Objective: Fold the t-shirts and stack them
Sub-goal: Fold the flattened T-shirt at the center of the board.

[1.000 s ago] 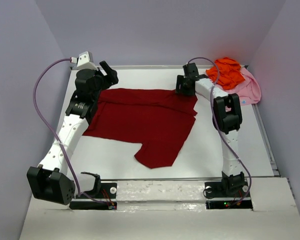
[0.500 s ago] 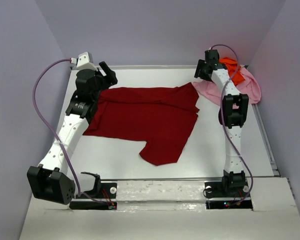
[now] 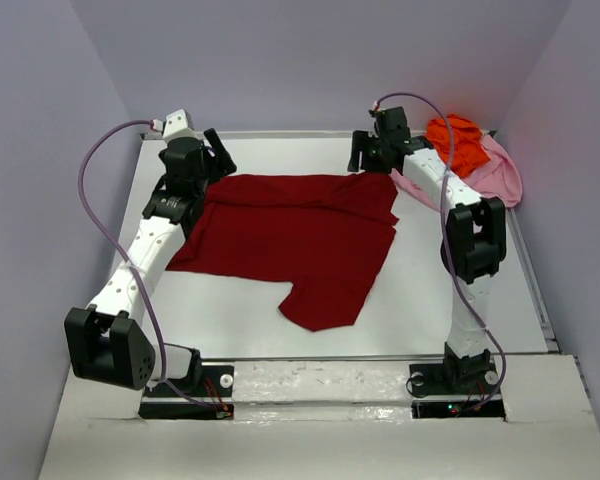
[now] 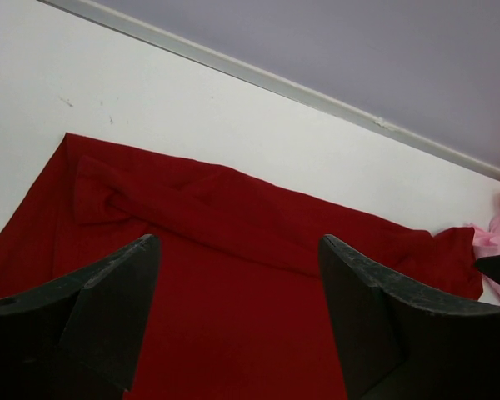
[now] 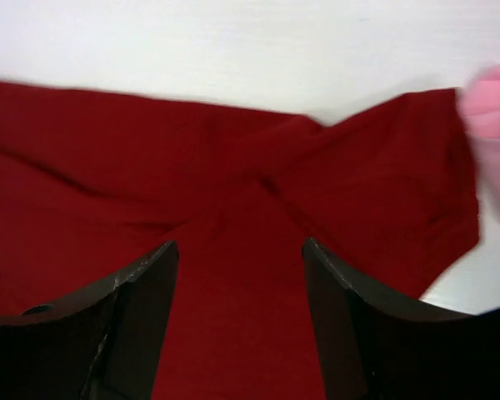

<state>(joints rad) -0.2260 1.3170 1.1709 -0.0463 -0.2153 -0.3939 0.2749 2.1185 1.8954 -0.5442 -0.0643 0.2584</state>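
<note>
The dark red t-shirt lies spread on the white table, one flap reaching toward the front; its back edge is bunched into folds. My left gripper hovers open over the shirt's back left corner with nothing between its fingers. Above the back right corner, by the sleeve, my right gripper is open and holds nothing. The orange t-shirt lies crumpled on the light pink t-shirt at the back right; a pink edge touches the red sleeve.
A metal rail and purple walls close the table's back and sides. The right arm's links stand along the right side. A strip of white table shows in front of and right of the red shirt.
The right gripper swung right over the pink and orange pile, then came back left to the red shirt's back right corner. The left arm shifted slightly toward the back. The red shirt's right sleeve now lies spread out.
</note>
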